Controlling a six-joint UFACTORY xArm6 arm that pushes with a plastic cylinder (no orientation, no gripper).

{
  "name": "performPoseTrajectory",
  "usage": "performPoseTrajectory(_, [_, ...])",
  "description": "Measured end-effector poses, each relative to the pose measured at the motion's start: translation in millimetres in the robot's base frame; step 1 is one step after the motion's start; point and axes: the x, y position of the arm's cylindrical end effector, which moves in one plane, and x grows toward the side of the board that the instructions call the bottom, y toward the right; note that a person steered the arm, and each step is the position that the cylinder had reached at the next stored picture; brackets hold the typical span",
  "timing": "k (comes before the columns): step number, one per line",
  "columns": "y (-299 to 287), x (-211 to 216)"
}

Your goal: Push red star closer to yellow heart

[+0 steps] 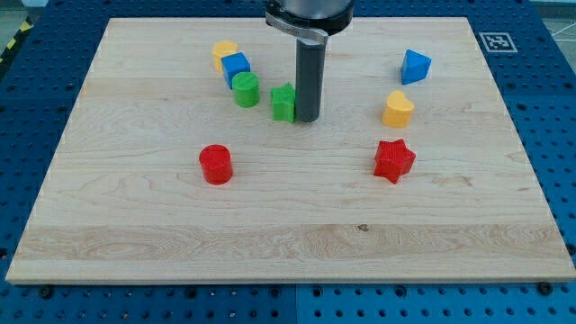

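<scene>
The red star (394,160) lies on the wooden board at the view's right. The yellow heart (398,109) sits just above it, a small gap between them. My tip (307,118) rests on the board near the centre top, touching the right side of a green star (283,103). The tip is well to the left of the red star and the yellow heart.
A blue triangular block (415,67) is at the upper right. A yellow block (224,52), a blue cube (236,67) and a green cylinder (246,90) cluster at the upper left. A red cylinder (216,165) stands at the left centre. The board's edge (288,275) borders blue pegboard.
</scene>
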Motion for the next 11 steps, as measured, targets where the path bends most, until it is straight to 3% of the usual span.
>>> performPoseTrajectory(3, [-40.1,4.9])
performPoseTrajectory(5, [-50.9,67.9])
performPoseTrajectory(7, [3.2,123.1])
performPoseTrajectory(8, [46.6,130.9])
performPoseTrajectory(10, [122.5,96.5])
performPoseTrajectory(11, [127.7,98.7])
